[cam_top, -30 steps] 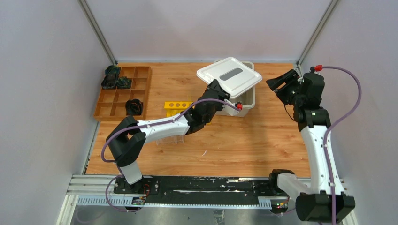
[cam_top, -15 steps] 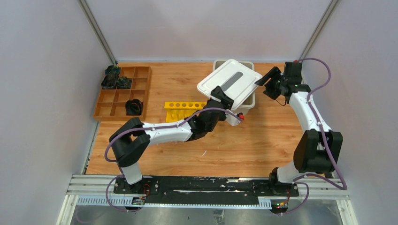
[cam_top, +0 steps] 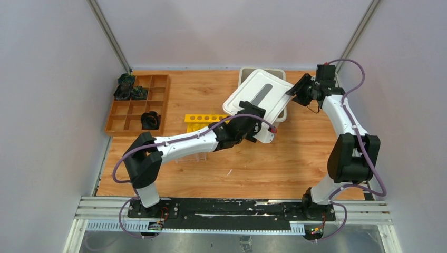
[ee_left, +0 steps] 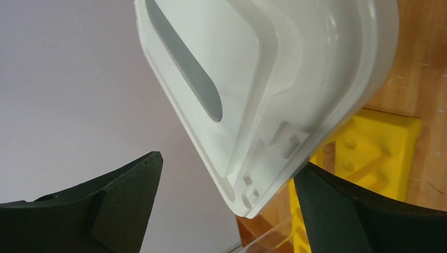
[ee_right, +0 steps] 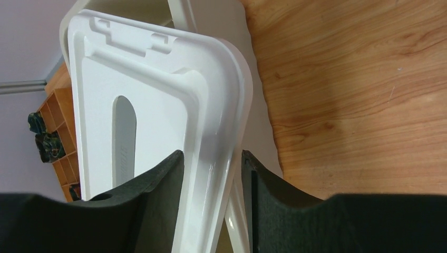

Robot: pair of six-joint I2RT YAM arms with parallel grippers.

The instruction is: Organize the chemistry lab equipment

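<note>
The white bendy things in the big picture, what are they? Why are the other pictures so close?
Those are two robot arms, the left arm and the right arm, bolted to a table. The big picture looks down from above. The close ones come from a camera on each wrist. Each arm ends in a pincer. The right pincer squeezes the edge of a white lid over a white bin. The left pincer stands wide open at the lid's corner. A yellow rack and a brown tray lie nearby.

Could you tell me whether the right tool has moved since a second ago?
Yes: the right tool has swung left, up to the white bin, its jaws now around an edge of the lid.
</note>
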